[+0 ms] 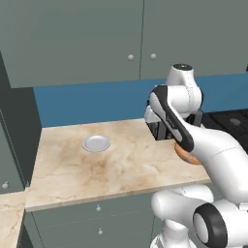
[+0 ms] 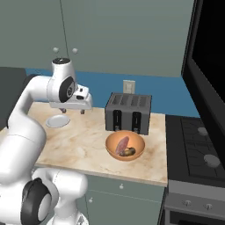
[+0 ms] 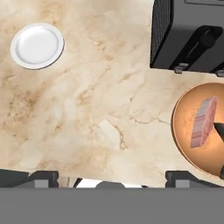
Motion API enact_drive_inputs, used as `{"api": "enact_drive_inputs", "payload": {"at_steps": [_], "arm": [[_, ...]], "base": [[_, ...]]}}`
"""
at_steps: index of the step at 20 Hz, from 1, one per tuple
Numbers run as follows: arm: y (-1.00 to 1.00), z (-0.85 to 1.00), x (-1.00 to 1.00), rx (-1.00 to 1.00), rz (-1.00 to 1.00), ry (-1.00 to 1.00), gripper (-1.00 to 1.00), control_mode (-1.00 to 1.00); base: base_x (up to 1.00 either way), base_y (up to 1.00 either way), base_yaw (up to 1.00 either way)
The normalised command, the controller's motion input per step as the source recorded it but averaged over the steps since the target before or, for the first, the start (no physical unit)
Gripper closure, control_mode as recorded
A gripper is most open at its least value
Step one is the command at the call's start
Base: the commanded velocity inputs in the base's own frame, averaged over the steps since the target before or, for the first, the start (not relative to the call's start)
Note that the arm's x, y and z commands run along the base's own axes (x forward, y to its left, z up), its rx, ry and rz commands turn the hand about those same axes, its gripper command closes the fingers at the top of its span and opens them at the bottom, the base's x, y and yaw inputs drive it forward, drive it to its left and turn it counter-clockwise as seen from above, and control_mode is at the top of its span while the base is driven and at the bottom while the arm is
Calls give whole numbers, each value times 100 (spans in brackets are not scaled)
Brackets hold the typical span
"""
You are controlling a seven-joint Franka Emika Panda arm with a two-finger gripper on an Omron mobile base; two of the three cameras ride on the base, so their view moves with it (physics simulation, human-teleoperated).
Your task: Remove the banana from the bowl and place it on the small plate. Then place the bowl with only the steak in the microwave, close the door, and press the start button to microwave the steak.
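two things lie in the bowl point(image 2: 125, 146): the steak point(image 2: 122, 144), propped on its edge at the left, and the banana point(image 2: 128, 152), curled against the near wall just beside it. the bowl rests on the marble surface point(image 2: 83, 145), directly in front of the black toaster point(image 2: 128, 112) and close to the edge by the stove point(image 2: 197, 149). the small plate point(image 2: 58, 121) sits well apart from it, toward the far left of the surface, with nothing on it. the jaws point(image 2: 72, 111) hang above the surface between the plate and the bowl, nearer the plate, spread wide and holding nothing. in the hand view the plate point(image 3: 37, 45) lies at the upper left, the toaster point(image 3: 189, 35) at the upper right, and the bowl point(image 3: 188, 118) at the right edge with the steak point(image 3: 203, 122) showing pink inside it. in the left base view the plate point(image 1: 96, 143) is in plain sight, while the arm hides most of the bowl point(image 1: 186, 156), leaving a sliver of orange rim.
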Motion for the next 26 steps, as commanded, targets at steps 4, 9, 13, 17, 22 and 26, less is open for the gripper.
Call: {"api": "enact_drive_inputs", "payload": {"at_steps": [4,9,13,17,22,26], "arm": [[-1,-59,2,0,0,3,-100,-100],[-38,-27,2,1,0,0,-100,-100],[-74,0,0,3,-4,2,-100,-100],[-89,-1,0,7,-9,10,-100,-100],[-78,-8,3,1,-7,23,-100,-100],[-80,-28,1,0,-3,22,-100,-100]], "base": [[0,0,0],[0,0,0],[0,0,0],[0,0,0],[0,0,0],[0,0,0]]}}
